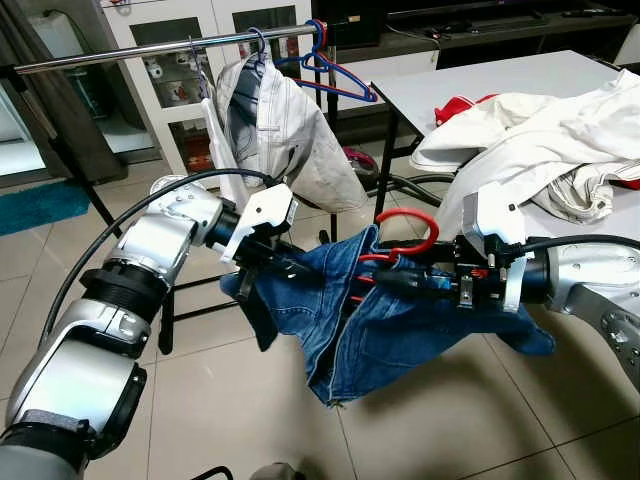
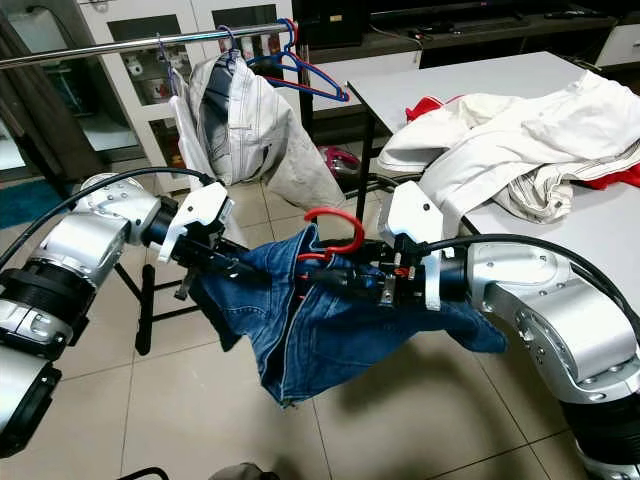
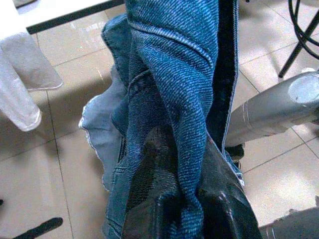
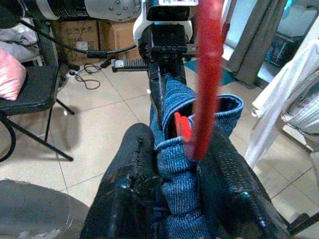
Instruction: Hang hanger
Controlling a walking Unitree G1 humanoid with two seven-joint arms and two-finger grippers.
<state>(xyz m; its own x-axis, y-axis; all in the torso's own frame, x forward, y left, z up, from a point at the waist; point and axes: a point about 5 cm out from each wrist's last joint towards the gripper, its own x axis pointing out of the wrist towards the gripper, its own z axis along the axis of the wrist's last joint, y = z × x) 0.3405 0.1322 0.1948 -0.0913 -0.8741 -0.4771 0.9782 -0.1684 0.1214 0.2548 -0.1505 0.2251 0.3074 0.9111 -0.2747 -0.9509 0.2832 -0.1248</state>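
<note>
A red hanger (image 1: 405, 232), mostly buried in blue jeans (image 1: 350, 310) bearing no readable label, hangs between the right gripper (image 4: 172, 164), fingers clamped on hanger and denim, and the left gripper (image 1: 285, 262), fingers pinching denim, below a rail (image 1: 150, 50) beside a table (image 1: 480, 85).

Even, bright indoor light; soft glare on the floor tiles (image 1: 420, 420). Head views are sharp; wrist views are grainy, near fingers blurred.
</note>
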